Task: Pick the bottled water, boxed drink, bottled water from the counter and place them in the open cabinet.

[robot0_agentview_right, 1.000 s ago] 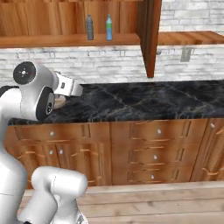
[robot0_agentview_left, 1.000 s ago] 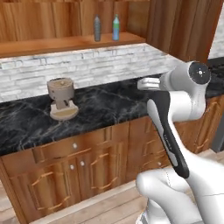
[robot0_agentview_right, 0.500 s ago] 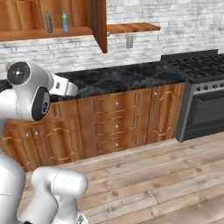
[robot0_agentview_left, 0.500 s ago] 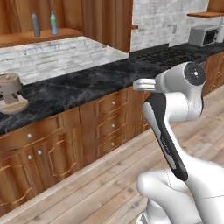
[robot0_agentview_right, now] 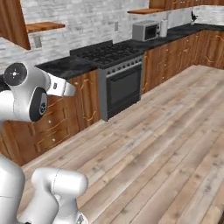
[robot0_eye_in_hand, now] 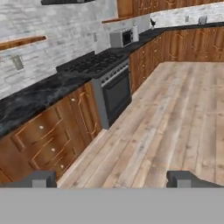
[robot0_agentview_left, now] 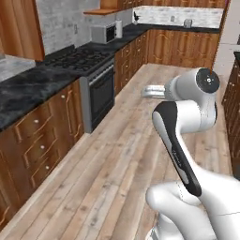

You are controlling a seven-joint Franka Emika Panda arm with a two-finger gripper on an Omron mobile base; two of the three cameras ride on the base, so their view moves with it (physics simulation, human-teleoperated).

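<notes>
My gripper [robot0_eye_in_hand: 111, 180] is open, its two dark fingertips [robot0_eye_in_hand: 43, 179] wide apart with only the wooden floor between them. In the base views the hand [robot0_agentview_left: 151, 91] [robot0_agentview_right: 63, 86] sticks out level from the white arm, over the floor and away from the counter. The black marble counter [robot0_agentview_left: 21, 91] [robot0_agentview_right: 65, 65] [robot0_eye_in_hand: 30, 103] runs along the left wall. A brown wood panel of the cabinet [robot0_agentview_left: 18, 26] [robot0_agentview_right: 13, 22] shows at the top left edge; its shelf is out of view. The bottled water and the boxed drink are out of view.
A black stove with an oven [robot0_agentview_left: 96, 77] [robot0_agentview_right: 118, 74] [robot0_eye_in_hand: 111, 83] stands in the counter run. A microwave [robot0_agentview_left: 103, 33] [robot0_agentview_right: 146, 30] sits further along. Wooden drawer fronts [robot0_eye_in_hand: 43, 140] line the left. A wide plank floor [robot0_agentview_left: 131, 154] [robot0_agentview_right: 166, 140] stretches ahead.
The whole picture has swung to the right, so the camera has moved. The cabinet shelf with two bottles slid off to the left; stove, microwave and floor came in. The gripper stays open.
</notes>
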